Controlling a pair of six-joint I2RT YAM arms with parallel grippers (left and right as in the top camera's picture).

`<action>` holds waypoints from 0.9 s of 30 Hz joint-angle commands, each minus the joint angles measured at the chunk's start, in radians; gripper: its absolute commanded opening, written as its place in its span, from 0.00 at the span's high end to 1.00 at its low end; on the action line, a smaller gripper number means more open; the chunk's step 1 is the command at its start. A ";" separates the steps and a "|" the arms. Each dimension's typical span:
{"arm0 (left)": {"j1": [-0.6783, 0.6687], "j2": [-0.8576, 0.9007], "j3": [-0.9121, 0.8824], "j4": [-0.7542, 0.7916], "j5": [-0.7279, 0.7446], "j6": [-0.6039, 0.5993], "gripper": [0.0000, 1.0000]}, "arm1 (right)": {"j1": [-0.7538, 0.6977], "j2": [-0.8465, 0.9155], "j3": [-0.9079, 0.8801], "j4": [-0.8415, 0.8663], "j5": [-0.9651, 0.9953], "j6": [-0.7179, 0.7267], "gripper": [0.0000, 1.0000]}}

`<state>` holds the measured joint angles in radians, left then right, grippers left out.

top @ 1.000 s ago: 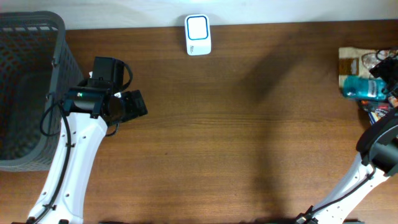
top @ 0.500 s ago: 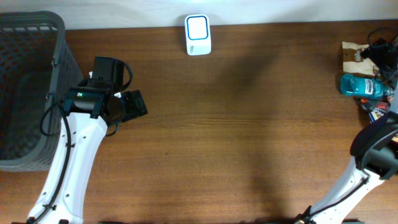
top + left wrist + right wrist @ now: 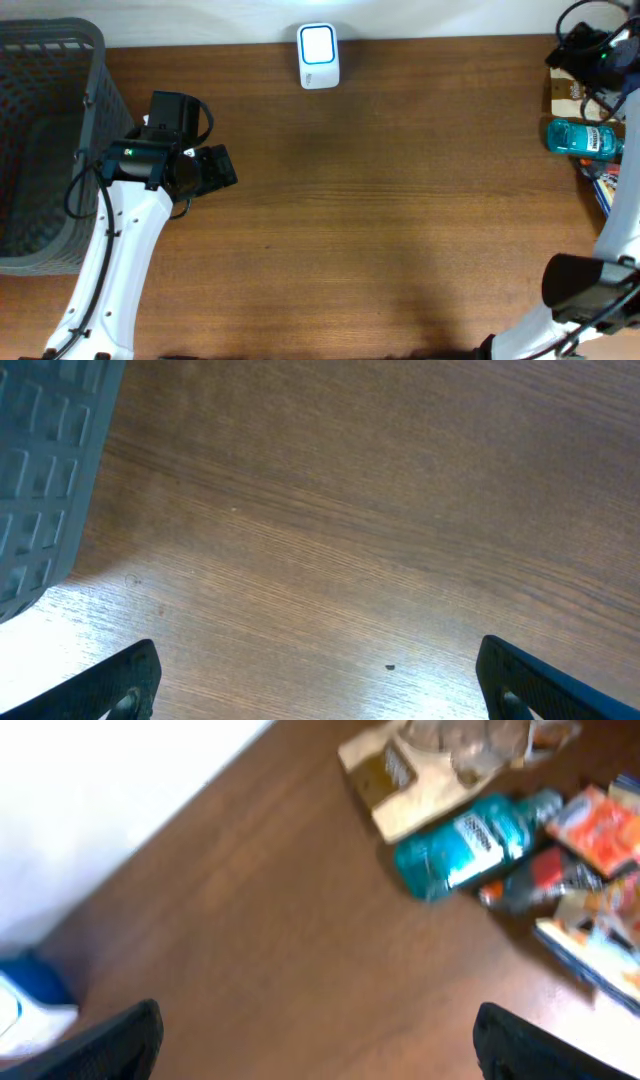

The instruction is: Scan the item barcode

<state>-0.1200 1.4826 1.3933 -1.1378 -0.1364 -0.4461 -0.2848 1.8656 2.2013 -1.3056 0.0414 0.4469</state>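
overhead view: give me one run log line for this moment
stage: no item picked yet | left gripper: open, empty, beside basket | right gripper: open, empty, near teal bottle | scanner: at far edge, untouched

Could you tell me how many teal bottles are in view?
1: the teal plastic bottle lies at the wooden table's right edge, beside a beige packet; more may be hidden off-frame.

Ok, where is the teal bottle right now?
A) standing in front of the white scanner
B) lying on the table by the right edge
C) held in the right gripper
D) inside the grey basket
B: the teal bottle lies on its side on the table beside the packets, and the right gripper is open and empty.
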 commanded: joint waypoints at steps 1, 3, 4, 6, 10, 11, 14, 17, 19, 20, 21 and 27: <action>0.005 -0.011 0.010 -0.001 -0.011 -0.012 0.01 | 0.050 -0.025 0.017 -0.057 -0.008 0.005 0.01; 0.005 -0.011 0.010 -0.001 -0.011 -0.012 0.01 | 0.081 -0.025 0.016 -0.095 -0.007 0.005 0.01; 0.005 -0.011 0.010 -0.001 -0.011 -0.012 0.01 | 0.092 -0.025 0.016 -0.105 -0.008 0.005 0.02; 0.005 -0.011 0.010 -0.001 -0.011 -0.012 0.01 | 0.119 -0.025 0.016 -0.120 -0.008 0.005 0.01; 0.005 -0.011 0.010 -0.001 -0.011 -0.012 0.01 | 0.166 -0.028 0.016 -0.138 -0.008 0.005 0.01; 0.005 -0.011 0.010 -0.001 -0.011 -0.012 0.01 | 0.177 -0.030 0.016 -0.146 -0.008 0.002 0.01; 0.005 -0.011 0.010 -0.001 -0.011 -0.012 0.01 | 0.215 -0.042 0.016 -0.167 -0.004 -0.001 0.01; 0.005 -0.011 0.010 -0.001 -0.011 -0.012 0.01 | 0.254 -0.072 0.016 -0.183 -0.003 -0.014 0.01; 0.005 -0.011 0.010 -0.001 -0.011 -0.012 0.01 | 0.275 -0.095 0.016 -0.202 0.010 -0.018 0.01; 0.005 -0.011 0.010 -0.001 -0.011 -0.012 0.01 | 0.290 -0.110 0.016 -0.219 0.032 -0.018 0.01; 0.005 -0.011 0.010 -0.001 -0.011 -0.012 0.01 | 0.304 -0.121 0.016 -0.234 0.052 -0.019 0.01; 0.005 -0.011 0.010 -0.001 -0.011 -0.012 0.01 | 0.442 -0.195 0.014 -0.362 0.086 -0.049 0.01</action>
<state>-0.1200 1.4826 1.3933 -1.1381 -0.1364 -0.4461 0.0956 1.7187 2.2032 -1.6390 0.0959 0.4255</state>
